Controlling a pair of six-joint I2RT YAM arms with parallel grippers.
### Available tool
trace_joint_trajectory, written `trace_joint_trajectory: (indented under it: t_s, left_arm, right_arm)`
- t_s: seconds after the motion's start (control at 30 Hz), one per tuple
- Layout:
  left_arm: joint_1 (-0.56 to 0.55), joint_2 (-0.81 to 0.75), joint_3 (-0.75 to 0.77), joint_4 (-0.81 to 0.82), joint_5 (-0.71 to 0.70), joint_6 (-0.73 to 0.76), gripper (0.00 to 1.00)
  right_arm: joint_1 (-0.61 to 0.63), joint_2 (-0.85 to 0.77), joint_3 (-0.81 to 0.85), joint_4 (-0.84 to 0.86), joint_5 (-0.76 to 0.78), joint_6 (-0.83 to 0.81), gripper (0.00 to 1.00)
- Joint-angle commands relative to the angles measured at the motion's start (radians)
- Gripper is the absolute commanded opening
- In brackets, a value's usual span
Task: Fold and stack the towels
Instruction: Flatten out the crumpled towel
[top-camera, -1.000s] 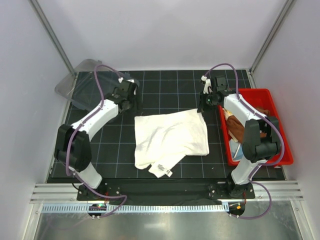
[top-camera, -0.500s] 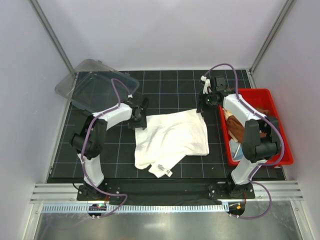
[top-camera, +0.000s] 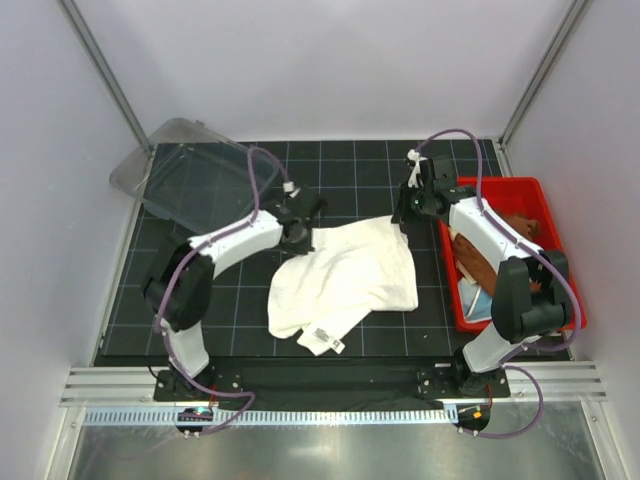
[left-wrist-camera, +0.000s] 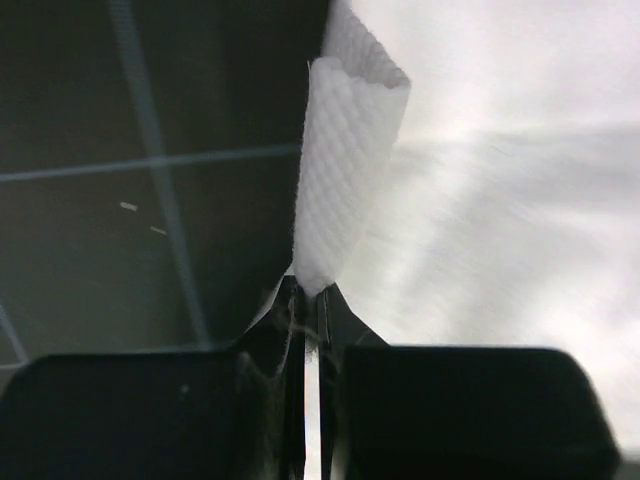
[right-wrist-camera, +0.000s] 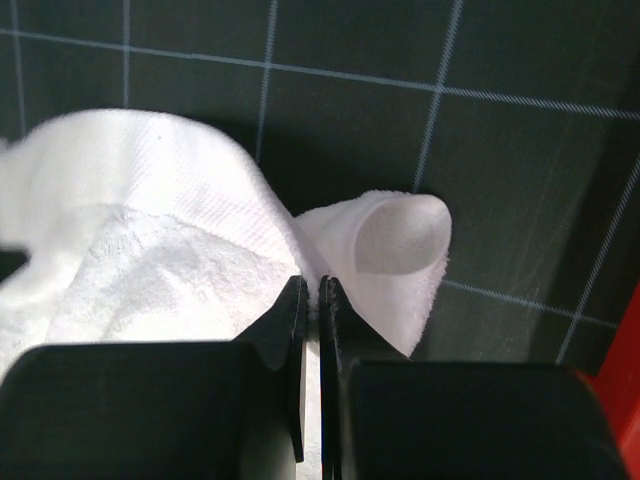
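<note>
Clearly the left hand (left-wrist-camera: 305, 300) is clenched on the far-left corner of the cream-white towel (top-camera: 345, 275) and the right hand (right-wrist-camera: 310, 290) on its far-right corner; the rest lies rumpled on the worktop (top-camera: 360, 180). For a clean fold, both corners should rise level, edge taut, and land squarely on the near edge.

White arm links (top-camera: 240, 238), black joints (top-camera: 172, 292) — purple cables (top-camera: 450, 132)

The cream-white towel (top-camera: 350, 270) is showing nubbly terry cloth, the black mat (top-camera: 230, 320) is looking matt, the red bin (top-camera: 520, 184) glossy plastic.
</note>
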Motion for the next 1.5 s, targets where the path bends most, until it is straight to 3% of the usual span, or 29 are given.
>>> trace_joint_trajectory:
  t_s: [0.0,0.03,0.13,0.2,0.3,0.37,0.43,0.57,0.77,1.07,1.23,1.47]
  left_arm:
    - [-0.228,-0.187,0.066,-0.014,-0.017,0.010,0.00]
    - [-0.267,-0.201,0.045,-0.018,-0.026,-0.002,0.02]
    - [-0.422,-0.261,-0.102,0.107,-0.002,-0.031,0.27]
    - [-0.487,-0.292,-0.165,0.164,0.061,-0.027,0.49]
    - [-0.489,-0.339,-0.204,0.175,0.086,-0.001,0.58]
    - [-0.486,-0.365,-0.170,0.161,0.082,0.086,0.67]
    - [-0.483,-0.367,-0.101,0.126,0.071,0.201,0.71]
    - [-0.494,-0.298,-0.002,0.121,0.100,0.378,0.68]
    - [-0.540,-0.152,0.036,0.226,-0.070,0.524,0.62]
    - [-0.592,-0.053,0.007,0.371,-0.248,0.484,0.57]
    - [-0.736,0.035,-0.009,0.473,-0.457,0.565,0.57]
    - [-0.761,0.043,-0.036,0.509,-0.431,0.538,0.56]
  right_arm:
    - [0.004,-0.055,-0.049,0.035,0.153,0.119,0.01]
    - [0.003,-0.055,-0.067,0.026,0.171,0.124,0.01]
    - [0.003,-0.052,-0.104,0.027,0.162,0.120,0.01]
    - [0.003,-0.046,-0.115,0.032,0.162,0.122,0.01]
    - [0.003,-0.038,-0.118,0.033,0.153,0.122,0.01]
    - [0.001,-0.037,-0.113,0.033,0.133,0.124,0.01]
    - [0.003,-0.040,-0.113,0.038,0.121,0.130,0.01]
    - [0.003,-0.051,-0.122,0.055,0.096,0.153,0.01]
    - [0.003,-0.023,-0.119,0.073,0.080,0.176,0.01]
    - [-0.022,0.034,-0.098,0.099,0.050,0.219,0.01]
    - [-0.045,0.057,-0.072,0.096,0.029,0.223,0.01]
    - [-0.069,0.058,-0.062,0.081,0.023,0.217,0.01]
